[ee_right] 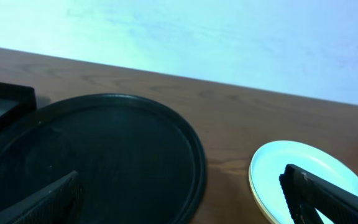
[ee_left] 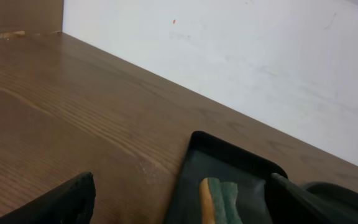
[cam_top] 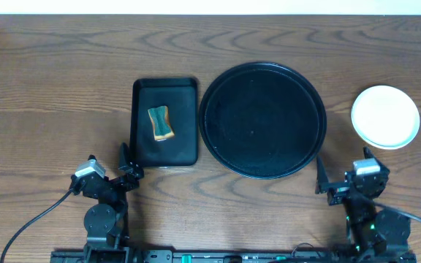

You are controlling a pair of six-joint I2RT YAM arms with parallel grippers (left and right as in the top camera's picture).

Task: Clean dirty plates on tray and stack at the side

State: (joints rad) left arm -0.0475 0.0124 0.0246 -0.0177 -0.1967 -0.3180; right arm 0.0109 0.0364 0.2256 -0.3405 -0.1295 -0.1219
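The large round black tray (cam_top: 262, 119) lies at mid-table with nothing on it; it also shows in the right wrist view (ee_right: 98, 155). The plates (cam_top: 385, 116) sit stacked to its right, a pale mint-white one on top with a yellowish rim under it (ee_right: 303, 180). How many are in the stack I cannot tell. My left gripper (cam_top: 124, 169) is open and empty by the near edge of the rectangular tray (ee_left: 179, 205). My right gripper (cam_top: 342, 177) is open and empty, near the front of the round tray and the plates (ee_right: 185, 199).
A smaller rectangular black tray (cam_top: 165, 121) left of the round tray holds an orange-and-green sponge (cam_top: 160, 123), also in the left wrist view (ee_left: 219, 200). A white wall runs along the table's far edge.
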